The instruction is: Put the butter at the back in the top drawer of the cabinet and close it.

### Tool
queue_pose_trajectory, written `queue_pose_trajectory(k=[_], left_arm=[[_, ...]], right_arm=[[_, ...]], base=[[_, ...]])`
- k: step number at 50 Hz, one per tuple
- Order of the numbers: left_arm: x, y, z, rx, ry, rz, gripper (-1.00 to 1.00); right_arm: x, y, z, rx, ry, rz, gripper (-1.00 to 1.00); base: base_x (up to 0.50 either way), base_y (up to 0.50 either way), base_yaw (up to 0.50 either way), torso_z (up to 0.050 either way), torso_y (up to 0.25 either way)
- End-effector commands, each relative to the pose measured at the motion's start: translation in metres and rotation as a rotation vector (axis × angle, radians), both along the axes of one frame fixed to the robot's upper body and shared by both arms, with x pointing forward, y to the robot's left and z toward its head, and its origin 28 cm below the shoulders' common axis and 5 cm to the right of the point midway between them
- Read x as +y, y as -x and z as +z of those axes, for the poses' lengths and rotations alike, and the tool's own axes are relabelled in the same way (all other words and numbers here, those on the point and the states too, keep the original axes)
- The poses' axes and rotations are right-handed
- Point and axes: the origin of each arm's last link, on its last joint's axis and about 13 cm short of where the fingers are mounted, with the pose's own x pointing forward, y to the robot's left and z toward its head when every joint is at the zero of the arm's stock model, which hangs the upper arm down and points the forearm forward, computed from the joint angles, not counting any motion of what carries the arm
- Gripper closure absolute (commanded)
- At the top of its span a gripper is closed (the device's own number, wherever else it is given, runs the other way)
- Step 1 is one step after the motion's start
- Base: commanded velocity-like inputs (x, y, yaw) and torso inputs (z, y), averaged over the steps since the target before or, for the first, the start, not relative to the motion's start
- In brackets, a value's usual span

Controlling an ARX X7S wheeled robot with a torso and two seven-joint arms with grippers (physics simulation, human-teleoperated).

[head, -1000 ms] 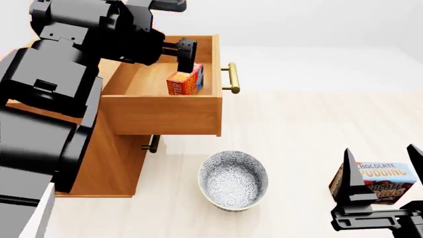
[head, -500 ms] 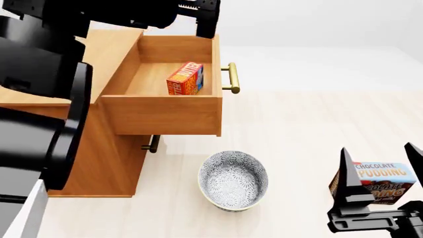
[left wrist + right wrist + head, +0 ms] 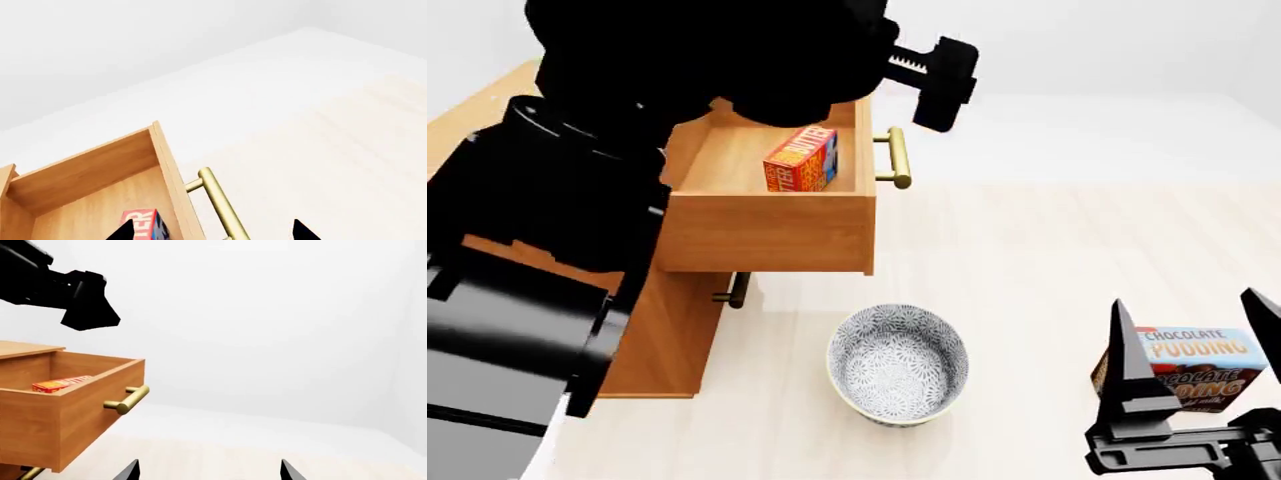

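The butter point(image 3: 802, 160) stands inside the open top drawer point(image 3: 761, 235) of the cabinet point(image 3: 661, 330), close behind the drawer front and its brass handle point(image 3: 894, 158). My left gripper point(image 3: 942, 88) is open and empty, raised above and to the right of the handle, outside the drawer. In the left wrist view my left gripper point(image 3: 212, 234) looks down on the handle point(image 3: 220, 205) and the butter point(image 3: 142, 225). My right gripper point(image 3: 1190, 322) is open, low at the front right. The right wrist view shows the drawer point(image 3: 73, 405) and the butter point(image 3: 63, 384).
A patterned bowl point(image 3: 898, 363) sits on the floor in front of the cabinet. A chocolate pudding box point(image 3: 1190, 368) stands at the right, behind my right gripper's fingers. A lower drawer's handle point(image 3: 734, 290) shows under the open drawer. My left arm covers much of the cabinet top.
My left gripper has let go of the butter, lifted out of the drawer and moved right, past the handle. The butter stays in the drawer. The right gripper has barely moved.
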Motion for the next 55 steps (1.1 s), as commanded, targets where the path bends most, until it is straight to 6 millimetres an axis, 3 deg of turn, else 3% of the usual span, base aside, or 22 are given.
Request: queue_pose_trajectory(k=[1, 14, 22, 55], left_arm=[[-0.029, 0.016, -0.037, -0.019, -0.045, 0.007, -1.0], [-0.055, 0.02, -0.072, -0.002, -0.089, -0.009, -1.0], [-0.062, 0.013, -0.092, 0.038, -0.121, -0.017, -1.0], [-0.04, -0.008, -0.135, 0.171, -0.267, 0.096, -1.0]], right_arm=[[-0.002, 0.0, -0.003, 0.003, -0.008, -0.003, -1.0], [-0.006, -0.001, -0.007, 0.01, -0.018, -0.009, -1.0], [-0.007, -0.001, -0.008, 0.01, -0.02, -0.011, -1.0], [-0.008, -0.001, -0.011, 0.009, -0.024, -0.023, -1.0]], base=[[0.0, 0.0, 0.0, 0.0, 0.0], [0.0, 0.0, 0.0, 0.0, 0.0], [0.0, 0.0, 0.0, 0.0, 0.0], [0.0, 0.0, 0.0, 0.0, 0.0]])
